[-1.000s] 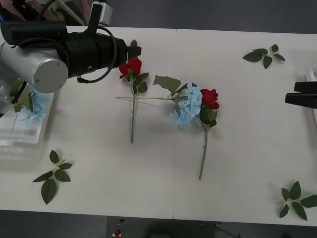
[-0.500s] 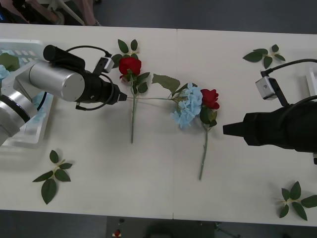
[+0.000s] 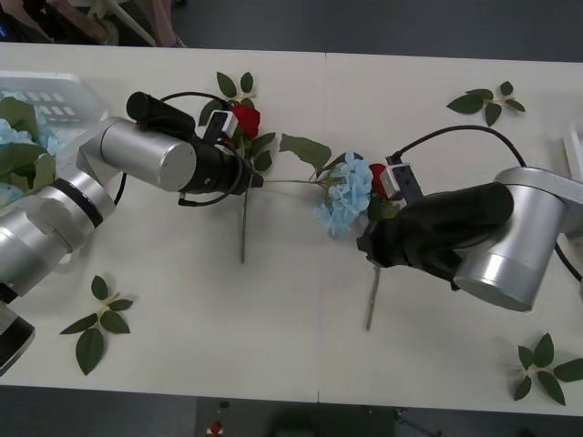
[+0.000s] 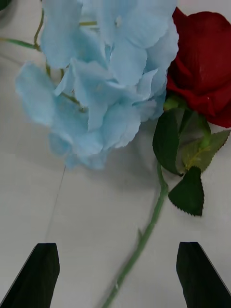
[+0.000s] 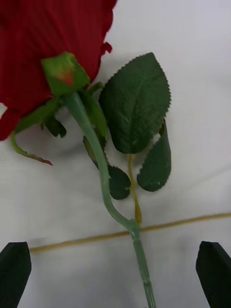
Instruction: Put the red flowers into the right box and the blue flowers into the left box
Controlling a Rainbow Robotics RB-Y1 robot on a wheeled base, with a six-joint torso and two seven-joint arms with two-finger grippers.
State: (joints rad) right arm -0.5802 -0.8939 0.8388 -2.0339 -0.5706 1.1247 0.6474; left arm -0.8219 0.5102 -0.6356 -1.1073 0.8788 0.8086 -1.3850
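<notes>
Two red flowers lie on the white table. One rose (image 3: 244, 119) is by my left gripper (image 3: 254, 179). The left wrist view shows that bloom (image 5: 48, 48) and its green stem (image 5: 103, 178) running between the open black fingers (image 5: 14, 274). The other rose (image 3: 377, 176) lies against a blue flower (image 3: 346, 196), under my right gripper (image 3: 367, 244). In the right wrist view its stem (image 4: 144, 240) passes between the open fingers (image 4: 199, 274), beside the blue flower (image 4: 101, 72). The left box (image 3: 56, 91) holds blue flowers. The right box (image 3: 576, 138) shows as a thin rim.
Loose green leaf sprigs lie at the front left (image 3: 100, 323), the front right (image 3: 547, 364), the back right (image 3: 487, 100) and behind the left rose (image 3: 235, 85). The blue flower's thin stem (image 5: 183, 222) crosses the left rose's stem.
Both arms have swung in toward the table's middle. The left gripper now sits over the left rose's stem, and the right gripper over the right rose's stem.
</notes>
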